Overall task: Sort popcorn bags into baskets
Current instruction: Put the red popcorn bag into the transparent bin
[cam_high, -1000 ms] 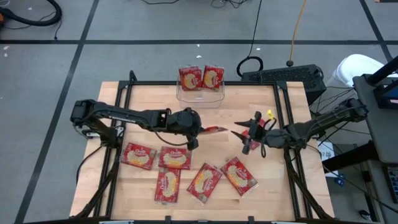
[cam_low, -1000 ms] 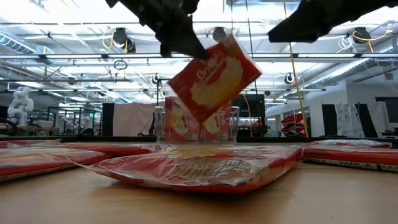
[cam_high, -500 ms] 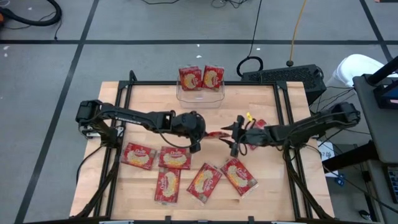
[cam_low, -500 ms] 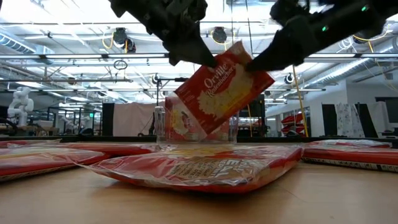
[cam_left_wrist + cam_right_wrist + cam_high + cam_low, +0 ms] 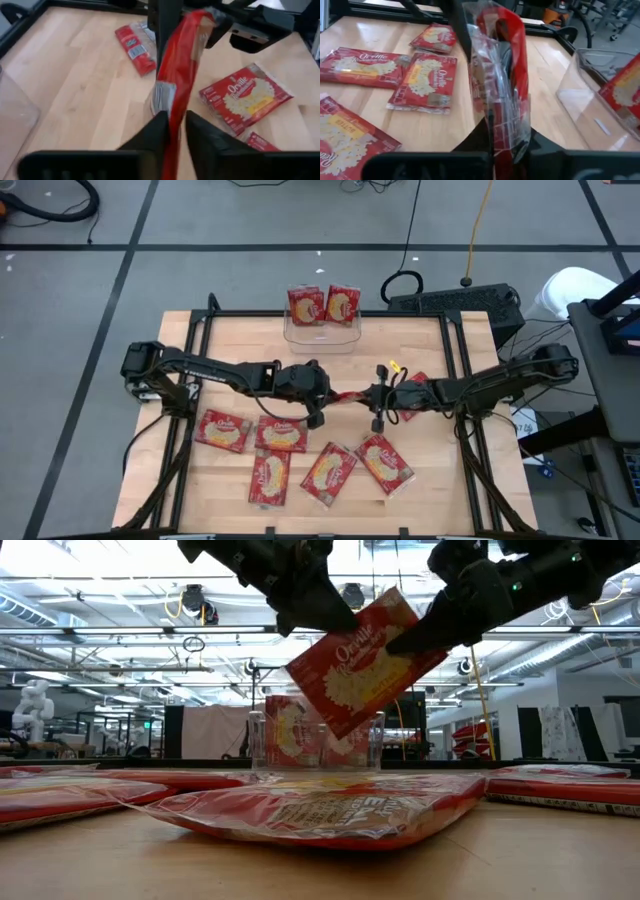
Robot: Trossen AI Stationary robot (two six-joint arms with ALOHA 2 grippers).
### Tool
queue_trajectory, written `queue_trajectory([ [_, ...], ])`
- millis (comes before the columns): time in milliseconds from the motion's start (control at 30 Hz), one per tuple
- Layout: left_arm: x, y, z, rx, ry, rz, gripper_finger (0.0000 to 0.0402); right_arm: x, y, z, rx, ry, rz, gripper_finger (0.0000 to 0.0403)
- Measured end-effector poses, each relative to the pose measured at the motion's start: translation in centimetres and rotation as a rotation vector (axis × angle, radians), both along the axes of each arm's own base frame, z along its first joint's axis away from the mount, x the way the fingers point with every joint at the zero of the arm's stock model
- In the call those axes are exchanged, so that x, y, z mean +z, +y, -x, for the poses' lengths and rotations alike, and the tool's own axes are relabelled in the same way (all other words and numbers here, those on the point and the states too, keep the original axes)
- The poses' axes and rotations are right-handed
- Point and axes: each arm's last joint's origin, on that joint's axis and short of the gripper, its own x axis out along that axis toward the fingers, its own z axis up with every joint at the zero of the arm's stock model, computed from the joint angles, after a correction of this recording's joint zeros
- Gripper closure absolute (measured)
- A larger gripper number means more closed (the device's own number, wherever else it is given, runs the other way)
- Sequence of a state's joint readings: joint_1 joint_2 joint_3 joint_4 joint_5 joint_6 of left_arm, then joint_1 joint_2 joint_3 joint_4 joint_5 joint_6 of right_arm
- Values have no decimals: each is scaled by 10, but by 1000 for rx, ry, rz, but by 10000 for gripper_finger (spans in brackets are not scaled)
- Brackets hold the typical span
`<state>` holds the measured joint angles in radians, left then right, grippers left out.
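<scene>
Table: pale wooden table top (image 5: 230, 330) inside a black metal frame; both dark arms meet over its middle.
Basket: clear plastic rectangular bin with rounded corners (image 5: 322, 335) at twelve o'clock on the table; two red packets stand upright in it; nothing lies between it and the arms' meeting point.
Loose packets: five flat red popcorn bags with yellow-cream fronts (image 5: 283, 434) lie face up from seven to five o'clock, near one another; one more red packet (image 5: 418, 381) shows at three o'clock, partly hidden by the right arm.
Held bag: one flat red popcorn packet in clear wrap (image 5: 365, 662) hangs tilted in the air at the table's centre, well above the wood, gripped at two edges.
Left gripper: left gripper (image 5: 322, 394) reaches in from nine o'clock; its fingers sit either side of the packet's edge in the left wrist view, close to it; whether they press on it or have let go cannot be told.
Right gripper: right gripper (image 5: 372, 396) reaches in from three o'clock; its fingers are closed tight on the packet's opposite edge.
Handling: the packet looks light and thin, fairly stiff across its flat face but bendable; the wrap looks slick and crinkly, so a pinch on wrap alone may slip; a hold deep over an edge, on the folded bag inside, seems safest.
Obstacles: the standing packets leave limited room in the bin; the two arms are close enough to foul each other.
</scene>
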<state>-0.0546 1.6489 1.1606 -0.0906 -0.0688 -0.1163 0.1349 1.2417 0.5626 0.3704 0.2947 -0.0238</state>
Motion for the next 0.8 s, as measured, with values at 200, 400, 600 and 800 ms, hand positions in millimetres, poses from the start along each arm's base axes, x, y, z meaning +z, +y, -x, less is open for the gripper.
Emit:
queue_trajectory([
  [200, 18, -9, 12, 117, -38, -30, 204, 13, -3, 15, -29, 2, -21, 372],
  [400, 51, -15, 42, 217, -82, -85, 165, 33, -4, 26, -16, -93, -9, 394],
  [600, 58, -20, 69, 283, -168, -152, 191, 48, -5, 29, -9, -276, -4, 386],
  [800, 40, -1, 110, 458, -223, -170, 222, 46, -7, 40, -12, -583, 21, 388],
])
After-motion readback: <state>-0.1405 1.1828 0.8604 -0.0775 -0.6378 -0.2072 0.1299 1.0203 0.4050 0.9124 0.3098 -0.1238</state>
